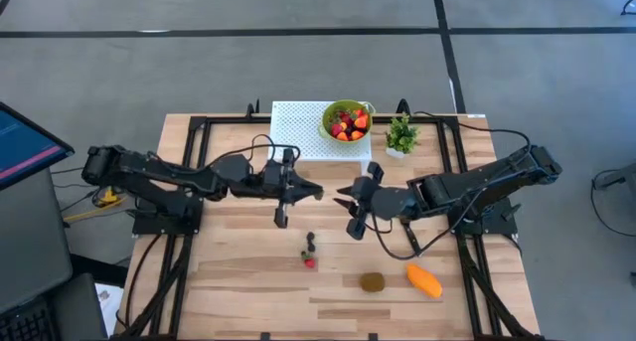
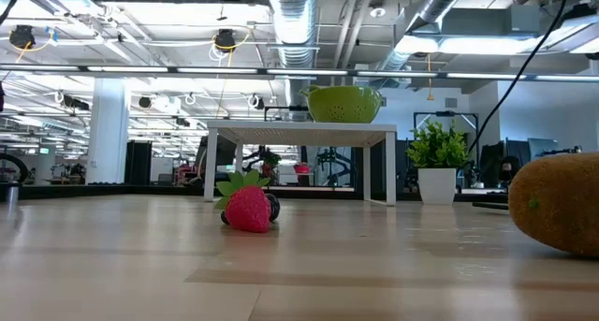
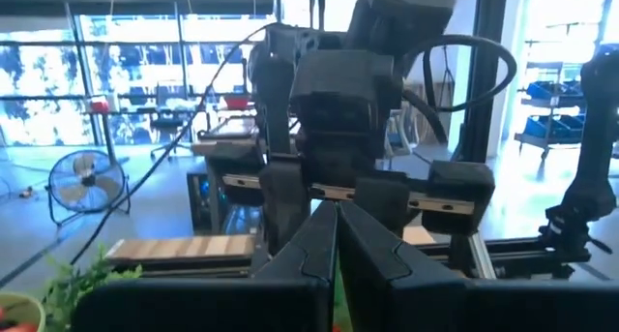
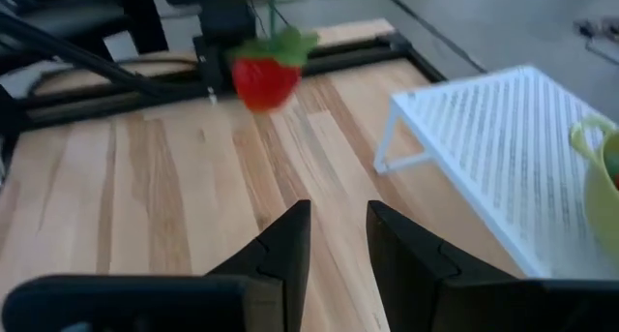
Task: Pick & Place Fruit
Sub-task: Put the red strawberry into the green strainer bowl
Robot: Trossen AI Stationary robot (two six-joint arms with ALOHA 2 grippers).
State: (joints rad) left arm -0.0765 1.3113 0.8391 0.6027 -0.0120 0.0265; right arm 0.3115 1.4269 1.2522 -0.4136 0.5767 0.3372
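Observation:
Both grippers hover above the table's middle, tips facing each other. My left gripper (image 1: 318, 192) (image 3: 337, 237) is shut; a red strawberry (image 4: 264, 78) with green leaves hangs below it, seen only in the right wrist view. My right gripper (image 1: 342, 196) (image 4: 334, 230) is open and apart from that strawberry. A second strawberry (image 1: 310, 263) (image 2: 248, 210) and a dark berry (image 1: 310, 244) (image 2: 272, 207) lie on the table. The brown kiwi (image 1: 373, 281) (image 2: 559, 203) and the orange mango (image 1: 424, 279) lie near the near edge. My left gripper holds the strawberry from above by its thin green stem (image 4: 272, 17), which runs up from the leaves (image 4: 282, 46) to the shut fingers. A green sliver (image 3: 336, 317) shows between the fingers. The fruit hangs below them, lifted clear of the table.
A green bowl (image 1: 348, 120) (image 2: 344, 103) filled with small red and orange fruit stands on a white perforated rack (image 1: 298, 132) (image 2: 299, 129) (image 4: 503, 148) at the far edge. A small potted plant (image 1: 401, 135) (image 2: 437, 162) stands to its right. Bare wood lies to the near left.

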